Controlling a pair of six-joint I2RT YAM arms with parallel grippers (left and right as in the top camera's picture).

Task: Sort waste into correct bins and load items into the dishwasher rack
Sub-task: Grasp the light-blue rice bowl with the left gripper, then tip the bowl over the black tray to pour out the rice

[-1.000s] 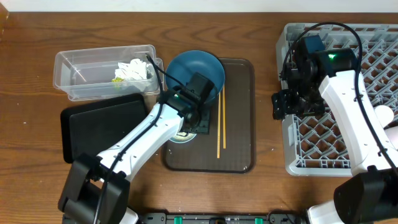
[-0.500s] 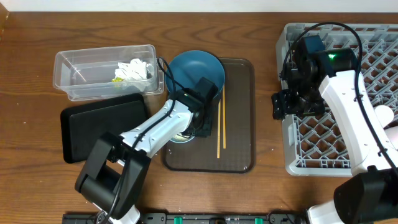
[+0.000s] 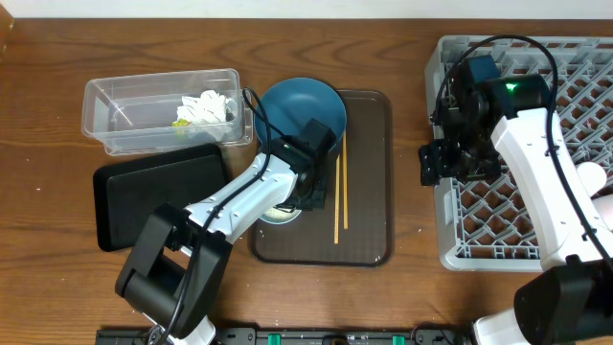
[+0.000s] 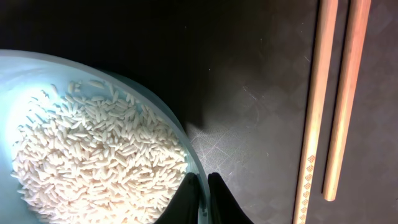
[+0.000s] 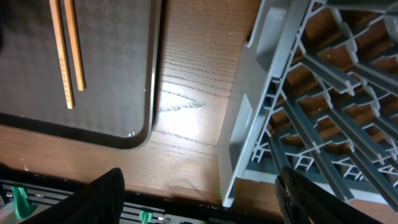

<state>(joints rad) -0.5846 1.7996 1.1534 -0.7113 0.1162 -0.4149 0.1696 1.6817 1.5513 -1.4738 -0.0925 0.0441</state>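
Overhead: L gripper (image 3: 311, 196) at small light-blue bowl (image 3: 275, 215) on brown tray (image 3: 369, 240); clear tub (image 3: 115, 120) and black tray (image 3: 144, 201) lie to its left.
L wrist: jaws pinched on bowl's rim, rice (image 4: 93, 149) inside.
R wrist: R gripper (image 5: 200, 196) wide open, empty, beside rack (image 5: 292, 118).

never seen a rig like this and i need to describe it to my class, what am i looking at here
Two robot arms work at a table. The wide picture looks down from above; the other two come from cameras on the wrists. The left gripper pinches the rim of a small bowl of rice, on a brown tray beside chopsticks and a big blue bowl. The right gripper hangs open and empty by the grey rack. Farther left lie a clear tub with napkins and a black tray.
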